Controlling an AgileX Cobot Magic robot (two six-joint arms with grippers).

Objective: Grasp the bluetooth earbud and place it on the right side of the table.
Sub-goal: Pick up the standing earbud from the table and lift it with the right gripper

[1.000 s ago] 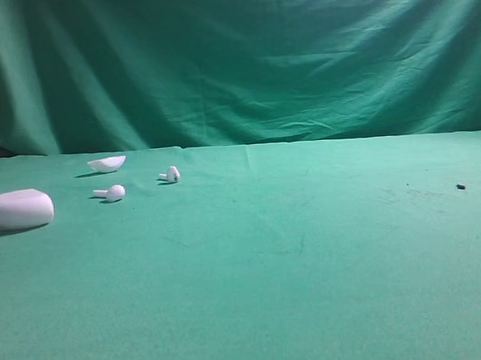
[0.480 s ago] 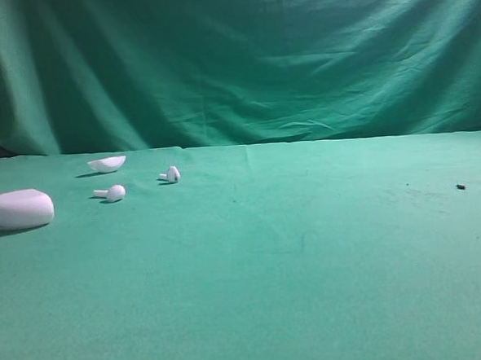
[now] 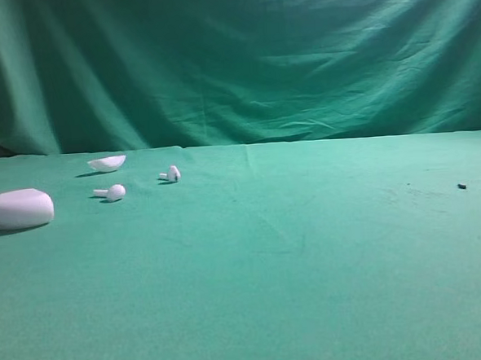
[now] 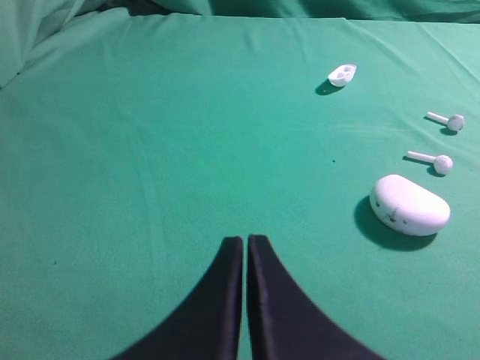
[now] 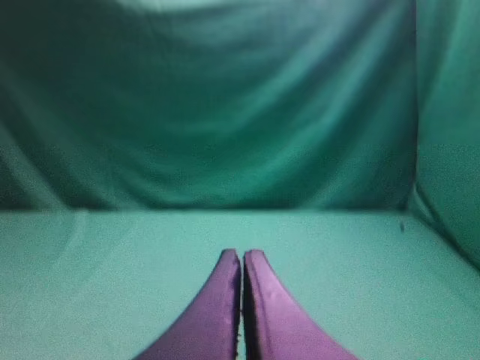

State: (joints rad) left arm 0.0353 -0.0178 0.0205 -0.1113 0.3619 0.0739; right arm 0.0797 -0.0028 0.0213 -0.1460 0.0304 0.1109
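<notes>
Nothing changed across the last second in the high view: same four white pieces, same spots, no arm entering. Task therefore not yet begun, by the look of it.

Two alike earbuds at the left of the high view, on the green tabletop (image 3: 312, 290). Nearer bluetooth earbud (image 3: 113, 192) lying on its side, stem pointing left; second earbud (image 3: 171, 174) just right of and behind it, apart from it. Shell-shaped lid (image 3: 107, 163) further back, large oval case (image 3: 17, 209) at the far left edge. All four well apart from the right half, which holds only a small dark speck (image 3: 461, 187).

Left claw (image 4: 245, 244) at bottom centre of the left wrist view, fingers pressed together, holding nothing, low over bare cloth. Same pieces visible there at the right edge, case nearest, earbuds beyond it. Right claw (image 5: 241, 259) likewise together and empty, facing the backdrop.

Likely next: opening the left claw and reaching rightward in its view toward an earbud.
</notes>
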